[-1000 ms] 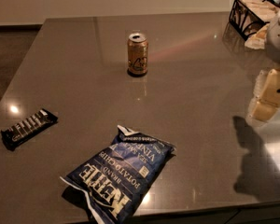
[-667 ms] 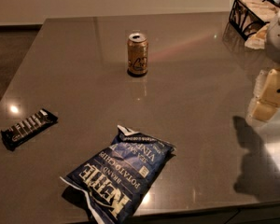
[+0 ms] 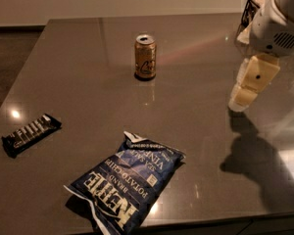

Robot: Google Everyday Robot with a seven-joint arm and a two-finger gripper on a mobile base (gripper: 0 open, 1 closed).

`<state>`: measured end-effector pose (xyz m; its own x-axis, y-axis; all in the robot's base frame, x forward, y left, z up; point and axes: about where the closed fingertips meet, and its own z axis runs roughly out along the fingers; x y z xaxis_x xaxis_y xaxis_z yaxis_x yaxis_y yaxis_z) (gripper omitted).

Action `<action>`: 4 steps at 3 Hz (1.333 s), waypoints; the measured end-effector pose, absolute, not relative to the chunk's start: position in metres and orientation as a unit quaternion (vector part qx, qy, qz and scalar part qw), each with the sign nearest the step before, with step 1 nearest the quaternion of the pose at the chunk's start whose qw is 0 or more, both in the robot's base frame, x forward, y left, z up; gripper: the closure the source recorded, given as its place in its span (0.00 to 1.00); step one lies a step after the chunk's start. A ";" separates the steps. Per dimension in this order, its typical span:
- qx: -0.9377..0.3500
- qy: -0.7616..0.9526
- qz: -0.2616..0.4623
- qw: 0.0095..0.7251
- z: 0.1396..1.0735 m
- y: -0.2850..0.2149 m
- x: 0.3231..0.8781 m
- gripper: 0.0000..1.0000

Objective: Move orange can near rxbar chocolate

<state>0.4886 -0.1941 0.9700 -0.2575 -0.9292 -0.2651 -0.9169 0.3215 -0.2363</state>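
Approaching stage, nothing grasped yet. Nearest on the counter (image 3: 78, 58) lies a chip bag (image 3: 125, 185), with the chocolate bar (image 3: 30, 133) at the left edge. At right the gripper (image 3: 241, 99) hangs empty above the counter, fully open. Farther back the orange can (image 3: 145, 56) stands upright, well apart from the bar. The next move calls for a reach leftward to the can.

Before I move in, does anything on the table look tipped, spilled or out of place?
Nothing stands out. The orange can stands upright, no spill around it. The rxbar chocolate lies flat near the left edge; the chip bag lies crumpled near the front edge. The gripper hangs over the right side.
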 end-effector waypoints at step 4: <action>-0.488 0.807 0.055 0.327 0.951 -0.083 0.654 0.00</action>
<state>0.6545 -0.0826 0.9507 -0.3100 -0.7517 -0.5821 -0.8233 0.5184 -0.2309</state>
